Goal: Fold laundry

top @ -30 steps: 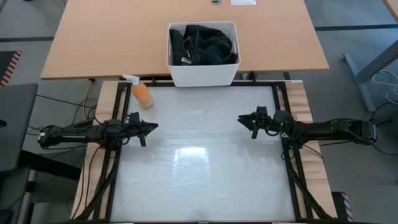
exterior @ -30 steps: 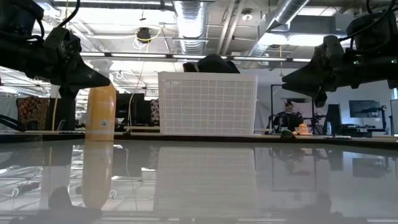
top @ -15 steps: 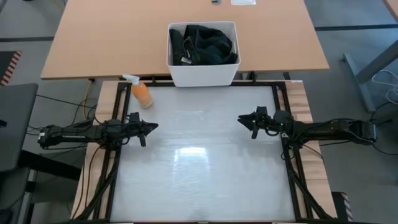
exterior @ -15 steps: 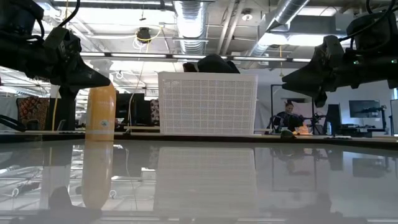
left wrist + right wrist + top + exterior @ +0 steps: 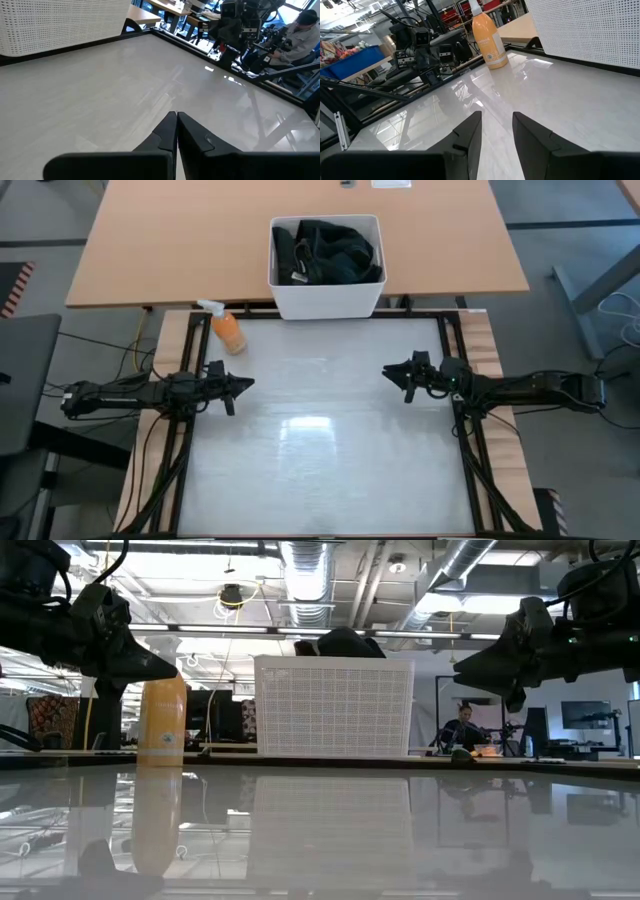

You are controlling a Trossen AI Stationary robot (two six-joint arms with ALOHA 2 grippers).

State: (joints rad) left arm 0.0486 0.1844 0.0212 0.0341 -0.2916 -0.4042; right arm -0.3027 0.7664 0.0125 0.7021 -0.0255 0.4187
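Glossy white tabletop [image 5: 320, 470] spreads bare between my two arms, with a wooden desk beyond it and an open workshop of benches and ceiling pipes behind that. My left gripper [image 5: 243, 384] hangs above the left side of the white surface with its fingers pressed together and nothing between them; my right gripper [image 5: 392, 376] faces it from the right side, fingers [image 5: 470, 132] standing a little apart, also holding nothing. I judge both are parked at the edges so the middle is free for spreading a garment. The laundry [image 5: 330, 250], a heap of dark clothing, sits bundled in the white bin [image 5: 325, 302] at the far edge of the table, midway between the arms, none of it folded yet. An orange spray bottle [image 5: 228, 330] stands near the far left corner, just beside the bin, and looks likely to crowd my left arm's reach toward the clothes. A person sits at a bench well beyond the table.
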